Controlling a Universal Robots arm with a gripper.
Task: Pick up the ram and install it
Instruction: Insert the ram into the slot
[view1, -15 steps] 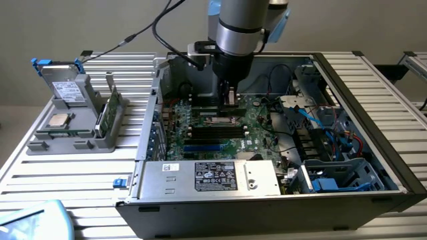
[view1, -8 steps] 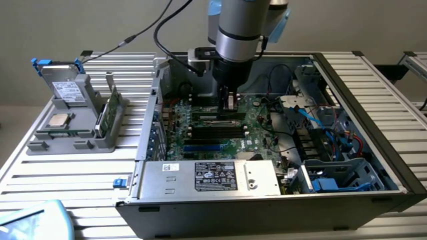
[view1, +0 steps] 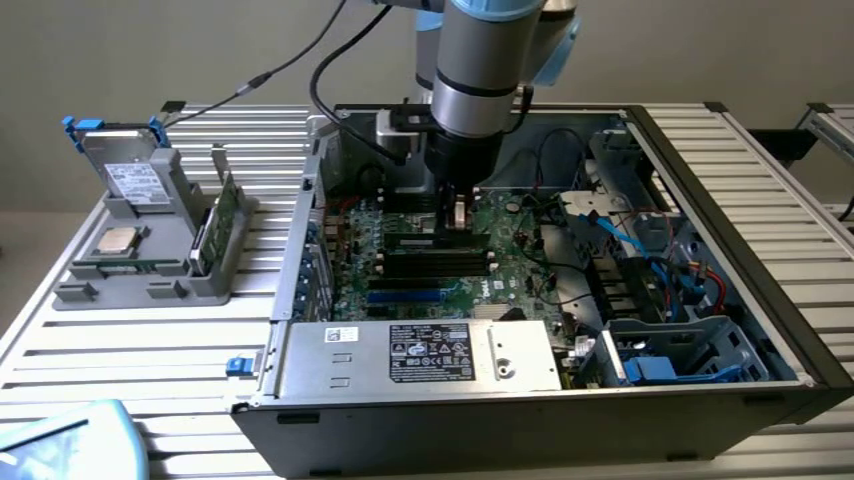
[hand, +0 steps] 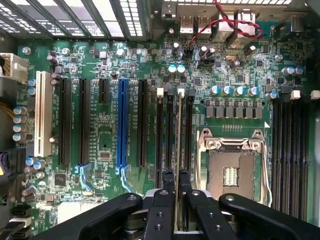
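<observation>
In the lower middle of the exterior view sits the silver power supply. Behind it, at the frame's centre, the gripper hangs over the motherboard, jaws nearly closed and pinching the ram edge-on along the black slots.

**Robotics lab bench set up for computer assembly.** An industrial arm, trailing cables, lowers its pincer into an open PC case that lies flat. Directly beneath the pincer is the bare motherboard, with its slots and open socket. Well away from the pincer, outside the case at the exterior view's left, a grey fixture racks loose parts. Case and fixture both rest on a table of aluminium slats, before a plain wall.
</observation>
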